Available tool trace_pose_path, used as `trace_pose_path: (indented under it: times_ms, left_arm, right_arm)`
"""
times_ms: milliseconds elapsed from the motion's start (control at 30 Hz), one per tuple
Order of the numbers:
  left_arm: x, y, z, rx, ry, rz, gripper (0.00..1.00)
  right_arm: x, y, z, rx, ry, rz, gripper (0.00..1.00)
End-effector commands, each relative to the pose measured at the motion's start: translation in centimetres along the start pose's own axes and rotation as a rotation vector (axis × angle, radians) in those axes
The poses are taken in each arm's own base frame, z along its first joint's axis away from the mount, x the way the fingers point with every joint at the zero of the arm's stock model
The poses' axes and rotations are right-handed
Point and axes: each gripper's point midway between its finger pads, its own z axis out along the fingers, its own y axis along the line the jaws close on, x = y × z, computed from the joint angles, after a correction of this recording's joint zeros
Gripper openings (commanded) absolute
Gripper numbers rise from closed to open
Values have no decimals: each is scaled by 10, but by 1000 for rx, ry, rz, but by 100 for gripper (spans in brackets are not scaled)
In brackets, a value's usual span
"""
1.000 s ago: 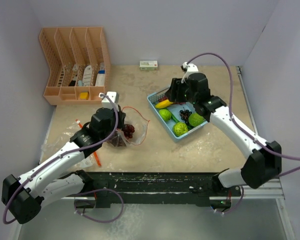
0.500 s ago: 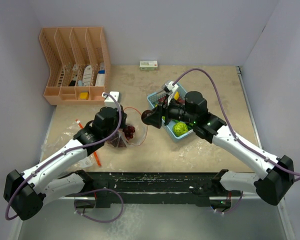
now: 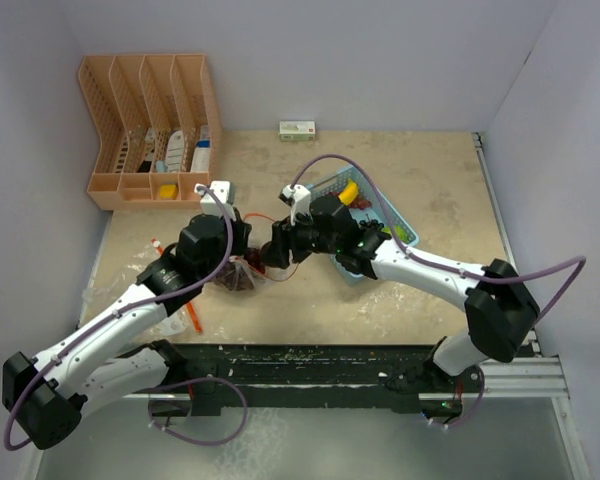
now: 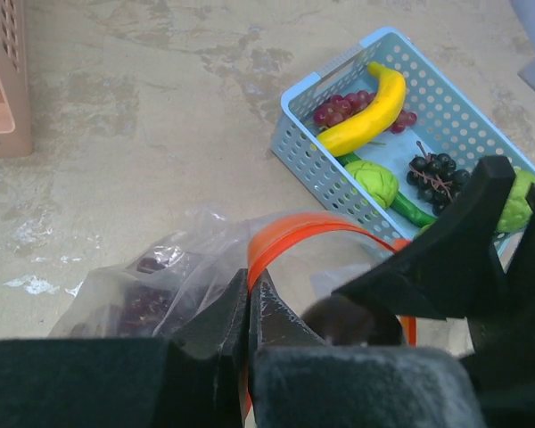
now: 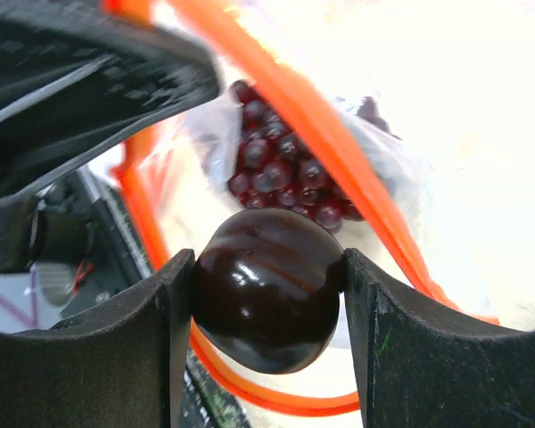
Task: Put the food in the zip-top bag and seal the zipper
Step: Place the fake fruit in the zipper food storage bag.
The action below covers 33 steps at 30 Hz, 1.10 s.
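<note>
Marbled beige table (image 3: pixel 430 190) under lilac walls carries the work. Left jaws are pressed together on the orange zipper rim (image 4: pixel 294 236) of the bag (image 4: pixel 152 285), holding its mouth up and open; a red grape bunch (image 5: pixel 281 178) already lies inside. Right jaws, part spread, pinch a dark round fruit (image 5: pixel 266 299) across its widest part, directly at the bag mouth. Banana (image 4: pixel 370 111), black grapes (image 4: pixel 437 174) and a green fruit (image 4: pixel 374 181) remain in the basket (image 4: pixel 316 152). Handling, as judged: the dark fruit looks glossy, hard and light, so it may slip; grip it at the equator, as here. Bag film is thin and limp; take it only by the stiffer rim. Change: one second ago the right arm (image 3: pixel 430 270) stood over the basket, half a second ago midway with the fruit; now it is at the bag. The left arm (image 3: pixel 130 310) has held position.
</note>
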Motion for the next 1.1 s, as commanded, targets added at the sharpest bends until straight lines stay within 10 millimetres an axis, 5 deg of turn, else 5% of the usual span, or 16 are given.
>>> trace_pose_path:
  times_ms: [0, 167, 367, 533, 733, 900, 1067]
  left_arm:
    - [-31, -9, -8, 30, -77, -50, 0]
    - [-29, -8, -9, 28, -75, -47, 0]
    - [-27, -7, -6, 23, -71, -42, 0]
    - [-24, -5, -6, 17, -70, -43, 0]
    - [-26, -5, -12, 26, -78, -48, 0]
    - [-28, -3, -18, 27, -81, -42, 0]
    - [-26, -3, -20, 34, -78, -39, 0]
  right_arm:
    - [-54, -12, 0, 128, -153, -6, 54]
    - [-69, -16, -4, 174, -200, -13, 98]
    - [-75, -2, -23, 144, -221, -40, 100]
    - [-86, -3, -71, 226, -308, -7, 99]
    - [-85, -106, -104, 646, -293, 133, 100]
    - [-83, -182, -105, 871, -238, 220, 100]
    - [-88, -237, -88, 897, -224, 295, 100]
